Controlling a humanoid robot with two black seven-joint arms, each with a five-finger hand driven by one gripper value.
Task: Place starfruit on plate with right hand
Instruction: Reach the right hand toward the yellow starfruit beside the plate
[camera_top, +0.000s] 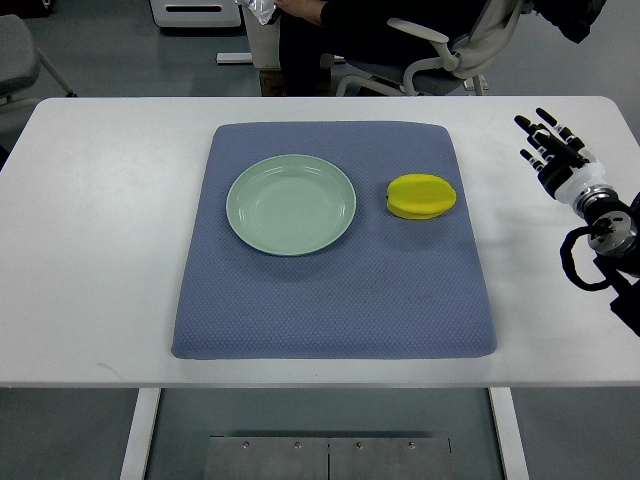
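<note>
A yellow starfruit (422, 196) lies on the blue mat (335, 290), right of centre. A pale green plate (291, 204) sits on the mat to the left of the starfruit, with a small gap between them. My right hand (549, 147) hovers over the white table at the far right, well to the right of the starfruit. Its black fingers (536, 127) are spread and hold nothing. My left arm does not show.
The white table (100, 250) bears the mat. A person in dark clothes sits on an office chair (430, 50) beyond the table's far edge. A white base unit (200, 12) stands on the floor at the back.
</note>
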